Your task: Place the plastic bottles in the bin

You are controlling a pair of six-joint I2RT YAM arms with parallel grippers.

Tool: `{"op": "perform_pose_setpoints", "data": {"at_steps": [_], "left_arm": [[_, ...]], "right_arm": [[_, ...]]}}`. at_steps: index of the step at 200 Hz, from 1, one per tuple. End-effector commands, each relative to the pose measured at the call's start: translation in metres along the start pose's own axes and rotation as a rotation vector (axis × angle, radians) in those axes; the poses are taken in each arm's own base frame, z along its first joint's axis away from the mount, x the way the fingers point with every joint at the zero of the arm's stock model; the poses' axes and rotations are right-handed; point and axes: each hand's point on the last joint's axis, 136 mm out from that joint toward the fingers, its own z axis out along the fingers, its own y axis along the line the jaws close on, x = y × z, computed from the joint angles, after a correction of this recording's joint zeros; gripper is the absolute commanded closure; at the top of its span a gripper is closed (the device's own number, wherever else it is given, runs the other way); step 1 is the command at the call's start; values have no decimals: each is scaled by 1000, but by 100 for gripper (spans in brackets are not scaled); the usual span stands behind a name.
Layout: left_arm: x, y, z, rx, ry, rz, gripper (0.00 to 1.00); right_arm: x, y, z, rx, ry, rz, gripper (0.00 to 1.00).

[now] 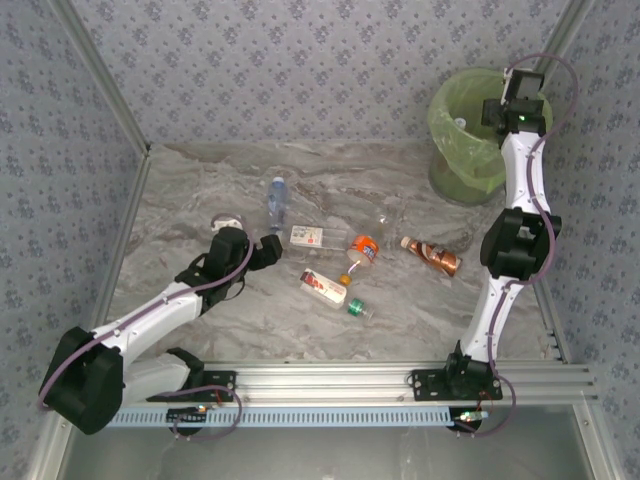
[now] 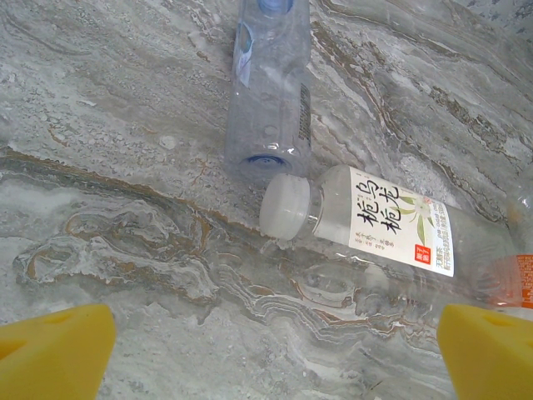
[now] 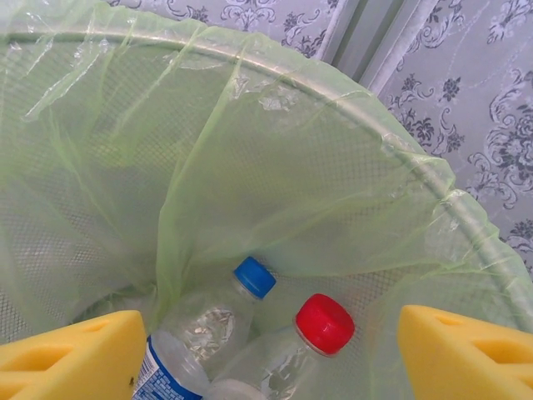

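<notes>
The table [image 2: 125,125] looked like smooth grey stone. The bottles [image 2: 268,92] were clear, shiny plastic. The bin [image 1: 462,172] had a thin, crinkly green plastic bag [image 3: 350,192].

My left arm [image 1: 150,315] lies low and bent, the left gripper [image 2: 266,350] spread wide. My right arm [image 1: 520,170] stretches far forward, the right gripper [image 3: 266,350] parted too.

The round bin [image 1: 450,160], lined with a translucent green bag, stands at the desk's far right corner. A blue-capped bottle [image 3: 223,310] and a red-capped bottle [image 3: 323,327] lie inside it. On their sides mid-desk lie a clear blue-labelled bottle [image 1: 276,200], a white-capped tea bottle [image 2: 375,225], an orange-labelled bottle [image 1: 363,249], a coppery brown bottle [image 1: 433,256] and a red-and-white bottle [image 1: 323,288].
</notes>
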Motion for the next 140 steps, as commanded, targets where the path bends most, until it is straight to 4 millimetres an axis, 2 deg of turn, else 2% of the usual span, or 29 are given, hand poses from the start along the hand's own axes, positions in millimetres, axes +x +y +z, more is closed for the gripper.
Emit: {"op": "perform_pose_setpoints", "data": {"at_steps": [1, 64, 140], "left_arm": [[-4, -2, 0, 14, -13, -6, 1], [-2, 1, -1, 8, -17, 6, 1], [-7, -7, 3, 29, -16, 34, 1]], "right_arm": [[-23, -7, -31, -14, -58, 45, 18], [-38, -8, -72, -59, -111, 94, 13], [-27, 15, -132, -140, -141, 98, 7]]}}
